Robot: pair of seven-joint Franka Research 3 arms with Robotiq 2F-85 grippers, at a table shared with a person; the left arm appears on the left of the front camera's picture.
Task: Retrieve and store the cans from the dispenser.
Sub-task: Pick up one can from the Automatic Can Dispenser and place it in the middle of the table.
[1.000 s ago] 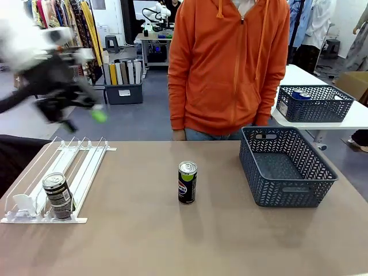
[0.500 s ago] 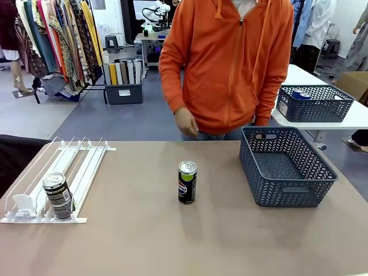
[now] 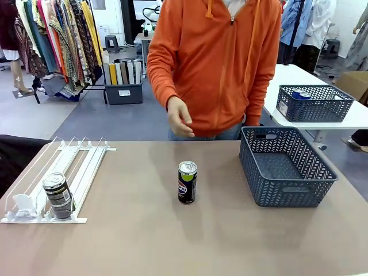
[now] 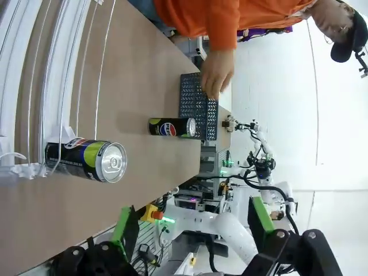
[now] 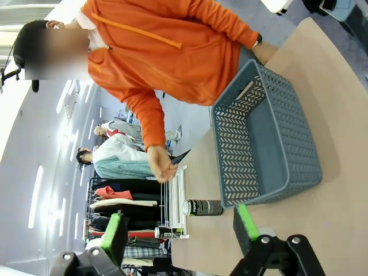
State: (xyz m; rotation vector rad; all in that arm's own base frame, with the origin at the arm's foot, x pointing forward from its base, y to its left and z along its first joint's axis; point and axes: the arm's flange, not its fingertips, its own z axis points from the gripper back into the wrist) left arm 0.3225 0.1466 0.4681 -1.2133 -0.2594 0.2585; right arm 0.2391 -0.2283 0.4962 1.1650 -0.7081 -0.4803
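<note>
Black slim can with green-yellow band point(image 3: 187, 183) is standing upright mid-table, near dark mesh plastic basket point(image 3: 287, 194); second black can point(image 3: 58, 195) is sitting at front stop of white-clear plastic dispenser rack point(image 3: 92, 164). Left gripper point(image 4: 192, 224) and right gripper point(image 5: 179, 230) are holding jaws wide apart (nothing gripped)

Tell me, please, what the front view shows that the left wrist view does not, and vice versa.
Front view adds: the bare inside of the grey basket, a second basket on the side table, a clothes rack. Left wrist view adds: the left tool, open and empty. Both share: the dispenser with one can at its front stop, the upright mid-table can, the person's hand.
</note>
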